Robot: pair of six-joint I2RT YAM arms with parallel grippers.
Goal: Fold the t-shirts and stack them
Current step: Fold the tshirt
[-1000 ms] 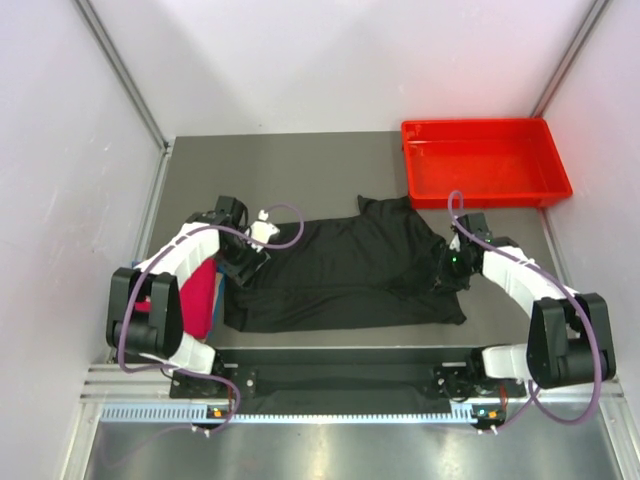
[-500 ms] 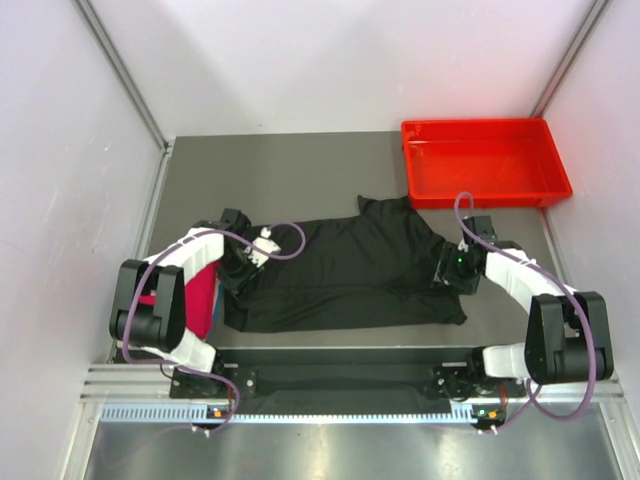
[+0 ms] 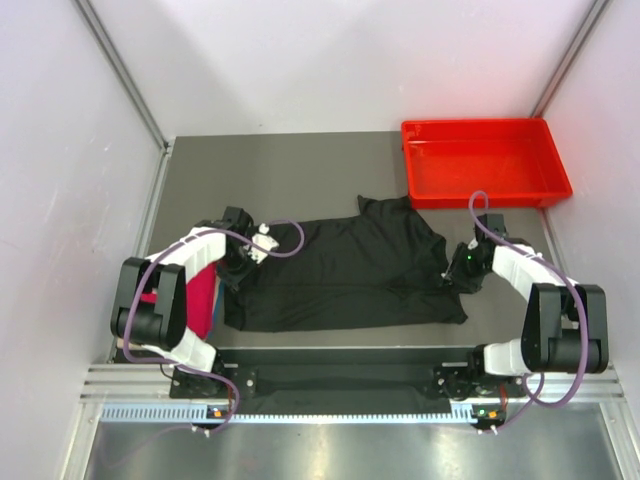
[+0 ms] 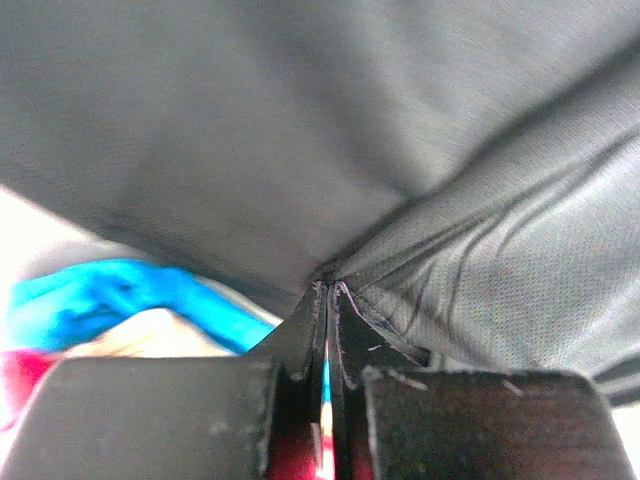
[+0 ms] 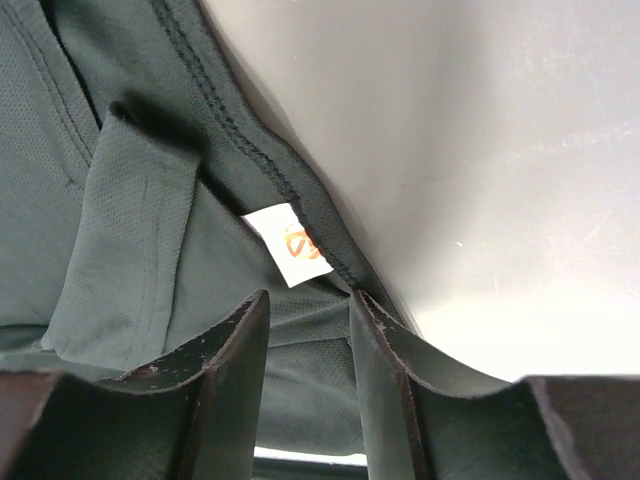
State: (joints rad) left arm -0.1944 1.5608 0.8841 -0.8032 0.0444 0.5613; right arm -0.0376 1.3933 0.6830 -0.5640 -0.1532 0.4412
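Observation:
The black t-shirt (image 3: 340, 270) lies spread across the middle of the table. My left gripper (image 3: 238, 262) is at its left edge. In the left wrist view the jaws are shut (image 4: 328, 290) and pinch a fold of the black t-shirt (image 4: 400, 150), with creases running out from the tips. A blue t-shirt's edge (image 4: 110, 295) shows under it. The crimson red t-shirt (image 3: 200, 290) lies below the left arm. My right gripper (image 3: 462, 268) is at the shirt's right edge, open (image 5: 310, 300). Its fingers (image 5: 225, 350) stand astride the stitched hem near a white label (image 5: 292, 246).
A rigid red plastic tray (image 3: 485, 160) stands at the back right corner, just beyond the shirt's upper right sleeve. White walls close in the table on the left, back and right. The arm bases and a metal rail (image 3: 340, 385) run along the near edge.
The left gripper has closed on the shirt's left edge. The right gripper has slid right to the shirt's right hem, its jaws widening and then narrowing.

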